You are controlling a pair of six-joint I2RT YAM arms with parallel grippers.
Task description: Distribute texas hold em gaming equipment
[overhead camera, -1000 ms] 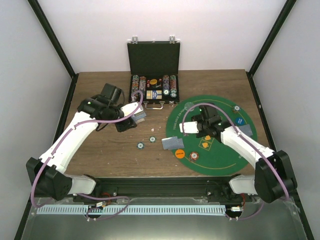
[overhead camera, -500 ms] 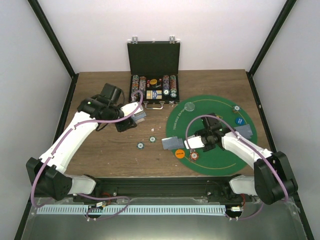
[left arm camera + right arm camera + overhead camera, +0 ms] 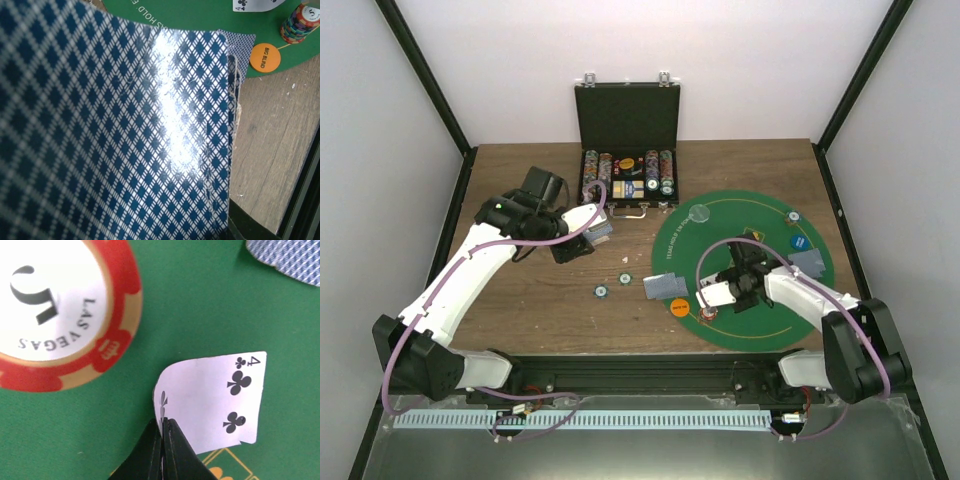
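Grip confirmed: right end effector is clamped on the four of clubs, face-up on the green mat beside the red chip stack. Left of the mat, left end effector clutches the blue-backed deck above the worktop.

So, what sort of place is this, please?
Probably a robot test booth set up for poker: white walls, a green felt mat, an open case of chips.

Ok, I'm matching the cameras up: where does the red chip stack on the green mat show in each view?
Top external: red chip stack, front-left on the green mat.
Left wrist: stack, top right corner.
Right wrist: stack, top left.
Shared landmark: four of clubs beside it.
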